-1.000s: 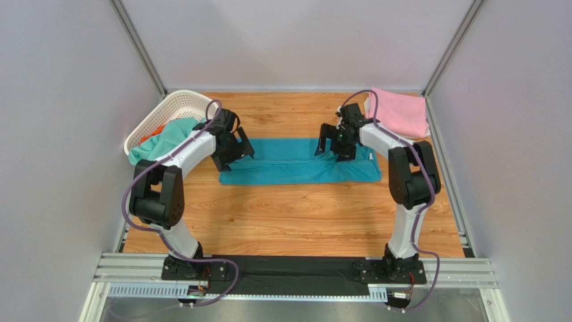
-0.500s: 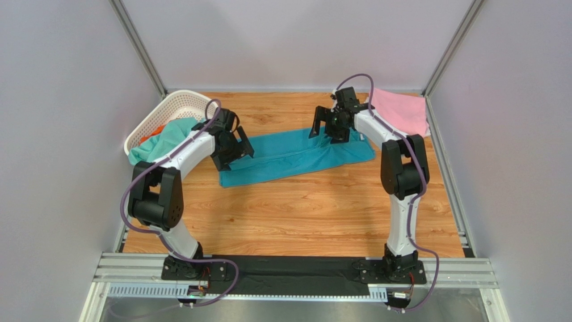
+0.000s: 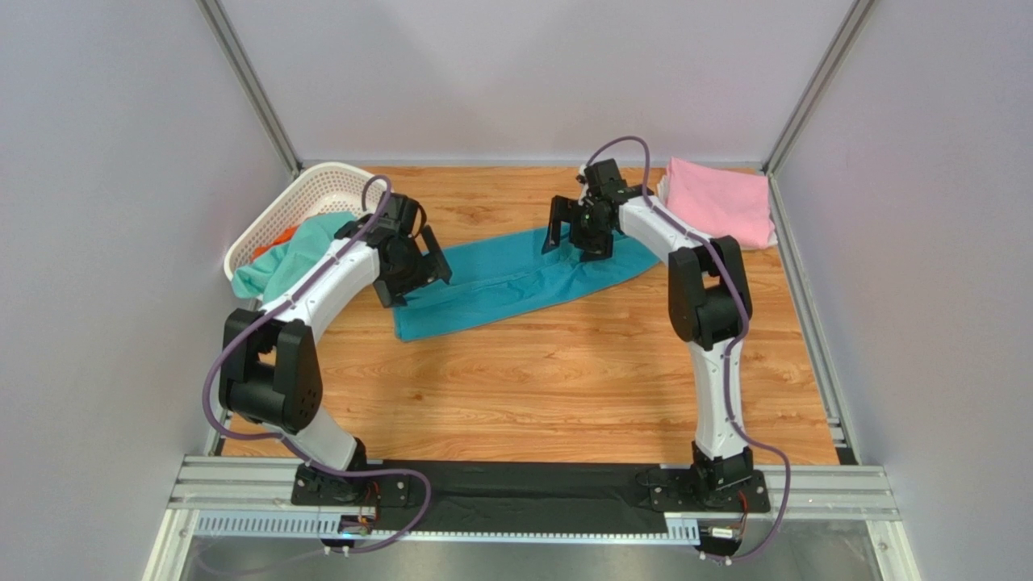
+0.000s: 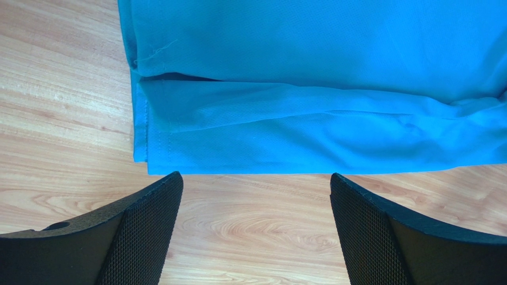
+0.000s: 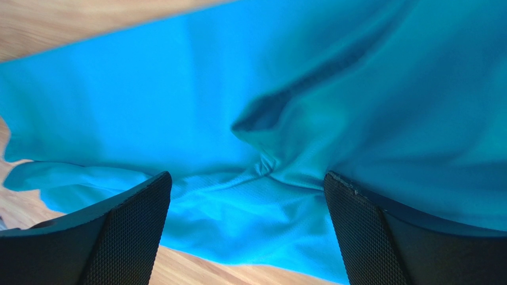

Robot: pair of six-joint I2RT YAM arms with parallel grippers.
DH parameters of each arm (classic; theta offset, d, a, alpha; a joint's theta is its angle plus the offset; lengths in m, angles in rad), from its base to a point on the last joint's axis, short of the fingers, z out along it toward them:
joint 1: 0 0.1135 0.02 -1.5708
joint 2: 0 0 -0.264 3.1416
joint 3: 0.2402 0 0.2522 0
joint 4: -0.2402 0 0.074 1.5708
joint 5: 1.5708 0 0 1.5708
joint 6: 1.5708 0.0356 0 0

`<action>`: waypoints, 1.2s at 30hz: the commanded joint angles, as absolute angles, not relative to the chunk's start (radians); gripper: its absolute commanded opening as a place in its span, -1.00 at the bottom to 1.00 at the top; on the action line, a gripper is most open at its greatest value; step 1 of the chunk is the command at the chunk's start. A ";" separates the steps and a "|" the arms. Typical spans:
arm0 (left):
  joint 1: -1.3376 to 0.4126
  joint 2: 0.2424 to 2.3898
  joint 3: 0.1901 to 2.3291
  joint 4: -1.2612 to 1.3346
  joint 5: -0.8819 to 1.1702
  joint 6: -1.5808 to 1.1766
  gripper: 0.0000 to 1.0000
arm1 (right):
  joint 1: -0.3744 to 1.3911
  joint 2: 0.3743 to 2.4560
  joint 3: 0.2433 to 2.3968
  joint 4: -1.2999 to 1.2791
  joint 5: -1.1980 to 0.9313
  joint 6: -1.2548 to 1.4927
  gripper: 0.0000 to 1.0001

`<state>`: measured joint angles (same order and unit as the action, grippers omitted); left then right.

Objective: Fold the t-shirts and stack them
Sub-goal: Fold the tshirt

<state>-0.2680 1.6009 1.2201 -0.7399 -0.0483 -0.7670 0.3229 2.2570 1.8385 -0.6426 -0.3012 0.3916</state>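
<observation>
The right gripper (image 3: 572,235) has moved toward the far wall and slightly left, skewing the folded teal-blue soft t-shirt (image 3: 509,281); it and the left gripper (image 3: 410,269) hover, jaws released, over opposite ends, likely to square it.

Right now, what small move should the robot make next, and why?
Probably ease the left claw down onto the teal shirt: it hangs open above the left end of the cloth, while the right claw is open over the other end.

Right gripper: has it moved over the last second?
Yes. The right gripper has shifted left and toward the far wall, away from the pink shirt.
</observation>
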 commanded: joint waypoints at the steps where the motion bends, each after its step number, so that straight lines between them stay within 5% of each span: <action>1: -0.268 1.588 1.249 -0.755 -0.055 -0.736 0.99 | 0.322 2.122 1.764 -0.667 -0.238 0.374 1.00; 9: -0.268 1.764 1.419 -0.749 -0.012 -0.680 0.99 | 0.279 1.921 1.574 -0.701 -0.072 0.426 1.00; 18: -0.268 1.960 1.514 -0.755 0.005 -0.666 0.99 | 0.222 2.003 1.597 -0.686 -0.115 0.419 1.00; 27: -0.273 1.910 1.318 -0.732 0.038 -0.690 0.99 | 0.218 2.177 1.719 -0.677 -0.233 0.402 1.00; 36: -0.417 1.678 0.892 -0.534 0.227 -0.848 0.99 | 0.232 2.318 1.897 -0.635 -0.354 0.380 1.00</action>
